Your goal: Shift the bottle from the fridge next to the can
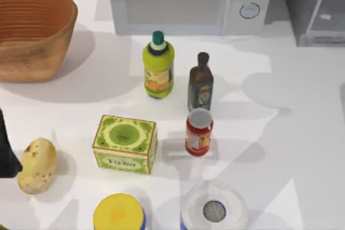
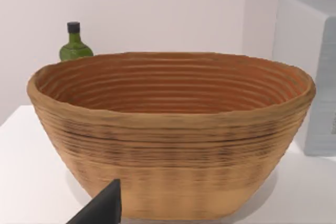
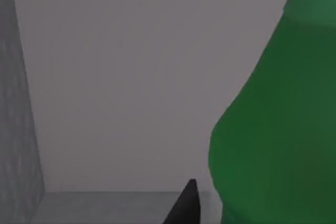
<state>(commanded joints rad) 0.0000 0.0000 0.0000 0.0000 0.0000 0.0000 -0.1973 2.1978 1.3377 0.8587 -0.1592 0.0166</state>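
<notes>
Fingertip [image 3: 185, 205] of right gripper just beside bottle [image 3: 273, 129].

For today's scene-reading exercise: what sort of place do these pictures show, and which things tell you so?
Probably a rendered kitchen counter: a white microwave with two round knobs, a grey metallic fridge at the table's right rear corner, and groceries such as a small red cylindrical can and a woven brown basket.

The white table [image 1: 302, 149] carries a basket [image 1: 32, 30], microwave [image 1: 188, 1], can [image 1: 199, 132] (red), potato [image 1: 36, 165].
</notes>
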